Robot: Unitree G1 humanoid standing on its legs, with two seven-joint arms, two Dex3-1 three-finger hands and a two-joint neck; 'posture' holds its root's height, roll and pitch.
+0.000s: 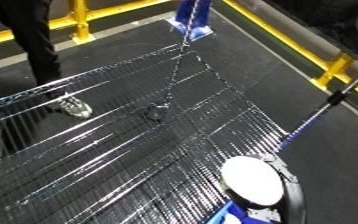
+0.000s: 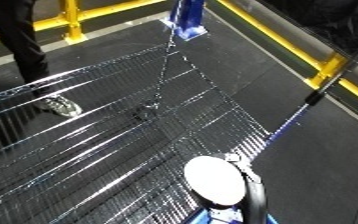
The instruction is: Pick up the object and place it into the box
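Left eye view: silver wire-mesh surface [image 1: 113, 150] fills most of the picture; small dark object [image 1: 155, 112] lies on it near the middle. White round disc [image 1: 254, 181] sits at the lower right edge.

Right eye view: blue foot [image 2: 187, 22] at top. A robot hand shows; bin not seen.

One dark robot hand at the view's lower right, holding an object with a rounded white top
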